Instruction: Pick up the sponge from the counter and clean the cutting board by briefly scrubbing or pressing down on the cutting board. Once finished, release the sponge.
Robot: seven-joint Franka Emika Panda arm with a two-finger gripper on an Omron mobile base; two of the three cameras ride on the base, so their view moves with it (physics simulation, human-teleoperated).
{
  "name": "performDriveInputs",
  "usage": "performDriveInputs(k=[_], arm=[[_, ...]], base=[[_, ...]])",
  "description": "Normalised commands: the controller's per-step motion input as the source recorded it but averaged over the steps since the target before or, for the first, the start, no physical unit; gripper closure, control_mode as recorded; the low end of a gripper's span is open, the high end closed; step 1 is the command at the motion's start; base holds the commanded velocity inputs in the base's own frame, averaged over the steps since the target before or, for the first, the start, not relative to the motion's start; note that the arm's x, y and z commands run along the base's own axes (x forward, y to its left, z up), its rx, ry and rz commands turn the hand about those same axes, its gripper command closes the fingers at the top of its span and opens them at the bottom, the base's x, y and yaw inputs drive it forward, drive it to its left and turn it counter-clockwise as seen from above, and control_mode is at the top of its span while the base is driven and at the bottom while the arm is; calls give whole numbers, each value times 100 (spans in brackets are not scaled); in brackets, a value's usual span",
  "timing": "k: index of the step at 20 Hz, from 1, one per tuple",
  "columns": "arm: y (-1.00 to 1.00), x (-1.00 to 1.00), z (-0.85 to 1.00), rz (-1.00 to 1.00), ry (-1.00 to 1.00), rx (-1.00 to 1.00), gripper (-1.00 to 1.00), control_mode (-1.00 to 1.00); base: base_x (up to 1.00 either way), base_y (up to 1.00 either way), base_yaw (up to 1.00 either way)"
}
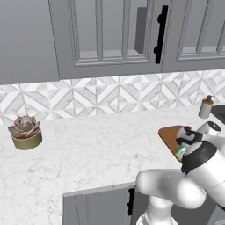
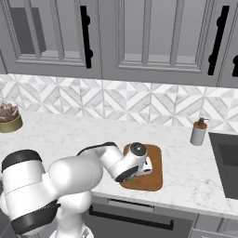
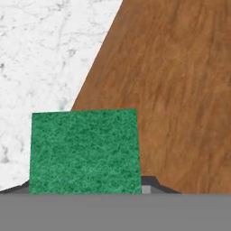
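The fingers [image 3: 85, 189] grip the sponge [image 3: 84, 151], green face up, its edge over the board [image 3: 176, 90] and bench [image 3: 45, 54].

The white arm bends forward and down from its base, elbow raised, forearm reaching low toward the counter's [image 2: 60, 135] front part. The wrist turns downward, so the pincer [image 2: 135, 176] points at the surface beneath it. Its fingers sit hidden under the hand, closed on the sponge [image 3: 84, 151], whose green face lies just ahead of the fingertips.
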Motion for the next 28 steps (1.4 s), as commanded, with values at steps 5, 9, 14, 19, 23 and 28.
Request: performDriveInputs(k=[5,9,14,19,23,28], arm=[[-53,1,-6,2,0,0,100,-100],[-65,0,-3,0,0,0,100,-100],[-73,0,-3,0,0,0,100,-100],[-71,-30,0,0,0,0,100,-100],[-61,-40,-11,0,0,0,100,-100],[-60,-5,-24,0,2,0,100,-100]], base=[[0,0,0],[0,0,0],[0,0,0],[0,0,0],[0,0,0],[0,0,0]])
